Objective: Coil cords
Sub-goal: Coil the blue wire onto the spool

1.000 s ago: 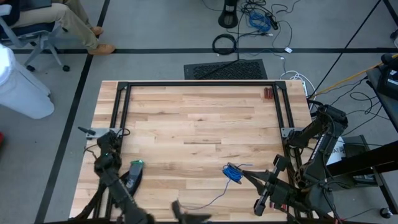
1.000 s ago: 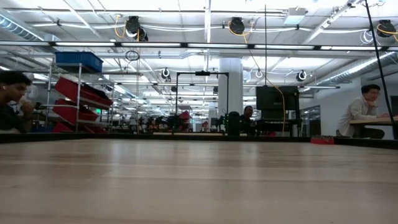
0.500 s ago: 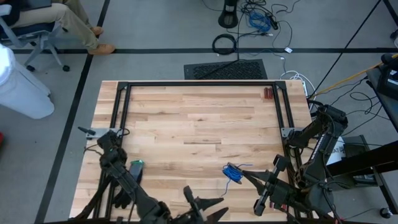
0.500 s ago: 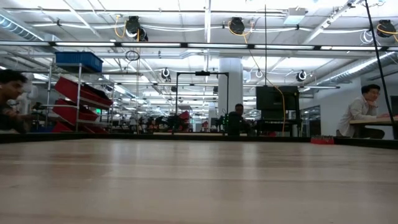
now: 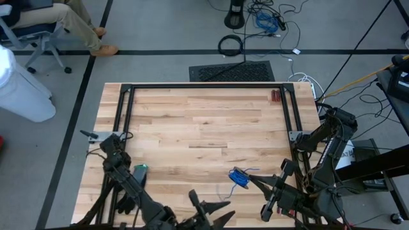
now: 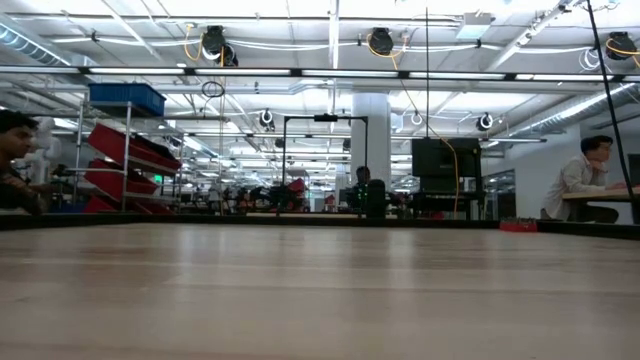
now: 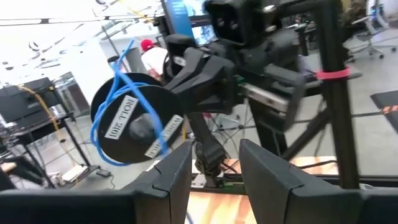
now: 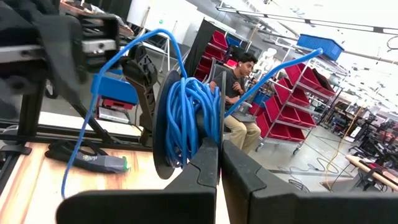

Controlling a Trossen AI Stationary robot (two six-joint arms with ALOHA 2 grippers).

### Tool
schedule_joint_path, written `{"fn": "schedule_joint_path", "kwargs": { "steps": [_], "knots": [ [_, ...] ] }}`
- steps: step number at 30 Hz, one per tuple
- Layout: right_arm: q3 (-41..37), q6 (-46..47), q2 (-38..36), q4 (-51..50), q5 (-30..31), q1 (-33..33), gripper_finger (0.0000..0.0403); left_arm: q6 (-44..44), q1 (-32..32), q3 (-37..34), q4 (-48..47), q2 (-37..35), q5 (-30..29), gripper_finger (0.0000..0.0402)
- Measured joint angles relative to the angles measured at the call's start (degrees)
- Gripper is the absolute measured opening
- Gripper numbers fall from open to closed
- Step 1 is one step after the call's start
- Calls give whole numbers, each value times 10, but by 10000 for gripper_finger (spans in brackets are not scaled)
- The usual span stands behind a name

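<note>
The cords are one thin blue wire (image 8: 186, 118) wound on a small black spool (image 7: 134, 124). My right gripper (image 5: 248, 180) is shut on the spool and holds it above the table's near right part. A loose tail (image 5: 223, 199) runs from the spool toward the near edge. My left gripper (image 5: 217, 211) is open near the near edge, level, pointing at the spool from its left. In its wrist view the fingers (image 7: 174, 180) have nothing between them. The low view shows neither arms nor cord. My right gripper pinches the rim of one spool flange (image 8: 216, 134) between its two fingers, one on the flange's outer face and one on the wire side. The fingers come level from the table's right. The spool is lifted clear, its axis level, with blue loops hanging slack (image 8: 74, 168).
A black glove with a green-tipped thing (image 5: 135, 182) lies near the left arm. Red-handled pliers (image 5: 275, 96) lie at the far right by the black frame (image 5: 204, 87). The bare wood between them is free room.
My left gripper has gone toward the table's right edge along the near edge, closer to the spool, and has turned slightly. Its fingers stay open. My right gripper and the spool have kept still.
</note>
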Motion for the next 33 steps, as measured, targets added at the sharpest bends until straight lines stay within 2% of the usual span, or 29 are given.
{"fn": "schedule_joint_path", "kwargs": {
  "steps": [6,17,24,30,33],
  "knots": [
    [0,-1,0,0,0,0,0,9,-22,0,11,0,0,140],
    [0,1,0,-2,0,0,0,14,-15,0,19,0,-1,140],
    [0,1,0,-2,0,0,0,14,2,0,13,0,-38,140],
    [0,-2,0,-2,0,0,0,13,-20,0,18,0,4,141],
    [0,-2,0,-2,0,0,0,13,-31,0,20,0,2,141]
  ]
}}
